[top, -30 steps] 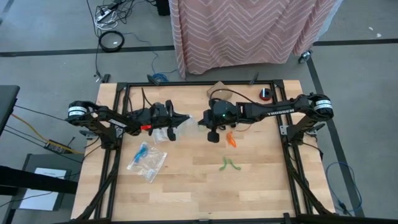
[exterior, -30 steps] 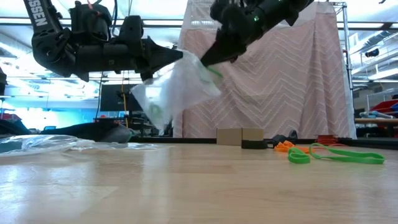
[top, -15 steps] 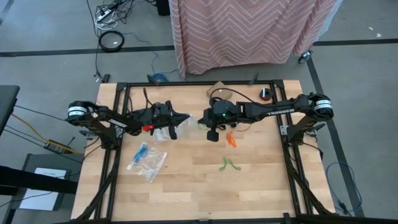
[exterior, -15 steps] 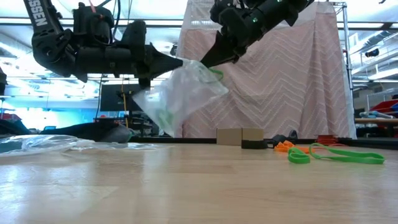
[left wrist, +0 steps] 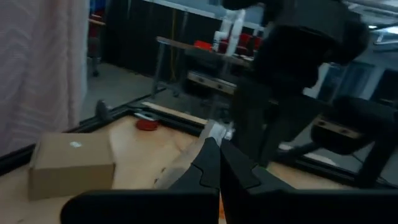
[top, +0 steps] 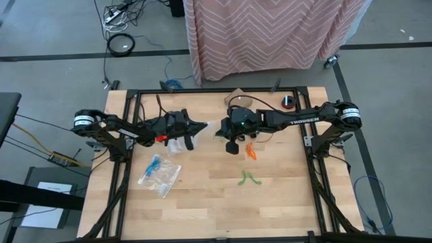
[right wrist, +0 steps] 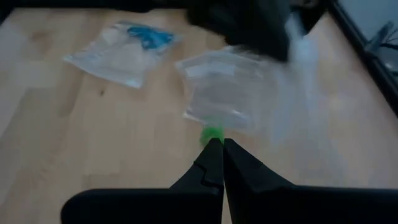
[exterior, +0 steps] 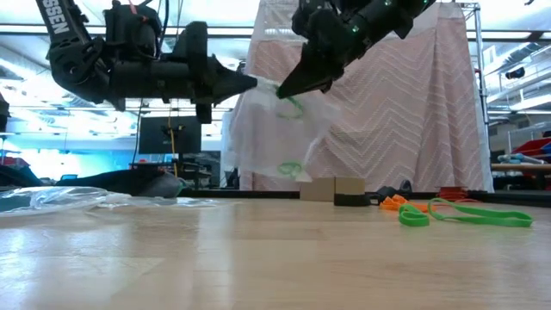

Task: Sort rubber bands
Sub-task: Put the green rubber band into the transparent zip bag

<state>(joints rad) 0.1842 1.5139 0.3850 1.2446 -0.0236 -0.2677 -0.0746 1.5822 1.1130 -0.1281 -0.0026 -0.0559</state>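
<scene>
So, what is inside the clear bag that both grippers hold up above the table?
Inside the clear bag, green rubber bands show through the plastic, some near the top and some low down. Their number cannot be told, because the plastic folds cover part of them.

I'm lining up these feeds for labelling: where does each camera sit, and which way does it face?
High view: overhead, straight down; both arms, clear bag between them.
Low view: tabletop height, facing the room; left gripper and right gripper hold the bag aloft.
Left wrist view: along its shut jaws toward the cardboard box.
Right wrist view: down past its shut jaws at the bag.
High and low views share the green rubber bands.
</scene>
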